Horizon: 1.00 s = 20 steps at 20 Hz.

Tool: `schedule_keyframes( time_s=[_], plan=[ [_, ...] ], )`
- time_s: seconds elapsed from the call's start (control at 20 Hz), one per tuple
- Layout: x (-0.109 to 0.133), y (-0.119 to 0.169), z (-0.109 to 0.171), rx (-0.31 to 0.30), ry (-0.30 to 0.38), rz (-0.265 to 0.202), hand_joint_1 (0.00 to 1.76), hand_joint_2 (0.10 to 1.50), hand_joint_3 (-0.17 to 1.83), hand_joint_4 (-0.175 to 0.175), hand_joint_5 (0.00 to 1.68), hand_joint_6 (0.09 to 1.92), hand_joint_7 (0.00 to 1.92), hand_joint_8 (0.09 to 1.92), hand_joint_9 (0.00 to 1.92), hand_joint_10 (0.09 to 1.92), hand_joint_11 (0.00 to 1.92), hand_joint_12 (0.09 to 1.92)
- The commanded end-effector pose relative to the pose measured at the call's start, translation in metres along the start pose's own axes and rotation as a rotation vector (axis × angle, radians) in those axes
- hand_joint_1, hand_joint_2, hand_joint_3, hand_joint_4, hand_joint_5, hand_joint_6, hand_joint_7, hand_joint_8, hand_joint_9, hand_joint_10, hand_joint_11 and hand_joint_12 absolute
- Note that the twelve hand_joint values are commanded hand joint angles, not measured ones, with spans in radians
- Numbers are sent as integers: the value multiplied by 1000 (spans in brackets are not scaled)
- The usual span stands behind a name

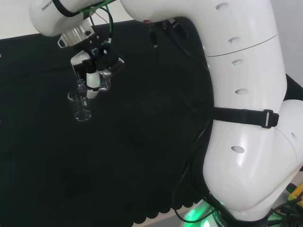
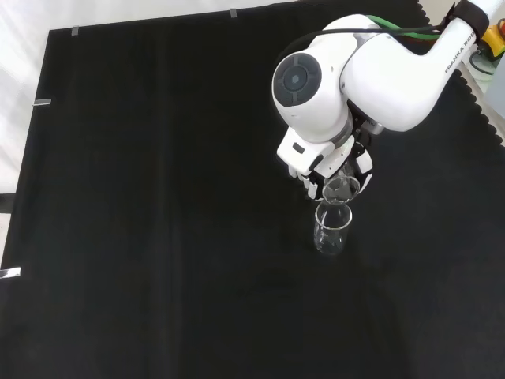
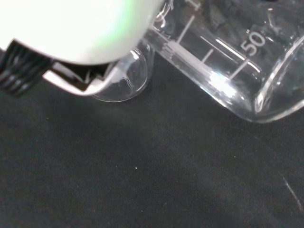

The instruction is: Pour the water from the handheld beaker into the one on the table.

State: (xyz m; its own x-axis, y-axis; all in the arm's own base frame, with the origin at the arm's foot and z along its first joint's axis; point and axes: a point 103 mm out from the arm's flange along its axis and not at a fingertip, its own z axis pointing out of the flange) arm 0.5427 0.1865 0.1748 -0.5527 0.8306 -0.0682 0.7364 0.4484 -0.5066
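In the front view the hand point(image 2: 304, 156) hangs under the arm's big white link, its fingers curled round a clear glass beaker point(image 2: 341, 188). That held beaker is tilted, and its mouth sits just above the rim of a second clear beaker point(image 2: 332, 230) that stands upright on the black cloth. The head view has the hand point(image 1: 92, 74) at the upper left, right over the standing beaker point(image 1: 81, 108). Close up in the wrist view, the held beaker point(image 3: 223, 57) lies on a slant with its scale marks showing, and the standing beaker point(image 3: 124, 78) is beyond it. I cannot tell the water in either.
Black cloth point(image 2: 158, 237) covers the whole bench. The arm's white links point(image 1: 246, 118) stand tall at the right of the head view, with cables point(image 1: 189, 179) trailing down near the base. Small metal clips point(image 2: 43, 102) hold the cloth at the left edge in the front view.
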Motion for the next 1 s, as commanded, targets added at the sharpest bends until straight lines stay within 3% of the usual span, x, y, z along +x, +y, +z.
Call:
schedule_keyframes(
  time_s=[0.05, 1.0],
  plan=[
    [1, 0, 1, 26, -28, 9, 1453, 409, 954, -175, 1360, 610, 1553, 343, 1468, 495, 1139, 775],
    [9, 3, -4, 43, -82, 10, 1453, 408, 957, -175, 1359, 612, 1552, 347, 1466, 503, 1142, 769]
  ],
)
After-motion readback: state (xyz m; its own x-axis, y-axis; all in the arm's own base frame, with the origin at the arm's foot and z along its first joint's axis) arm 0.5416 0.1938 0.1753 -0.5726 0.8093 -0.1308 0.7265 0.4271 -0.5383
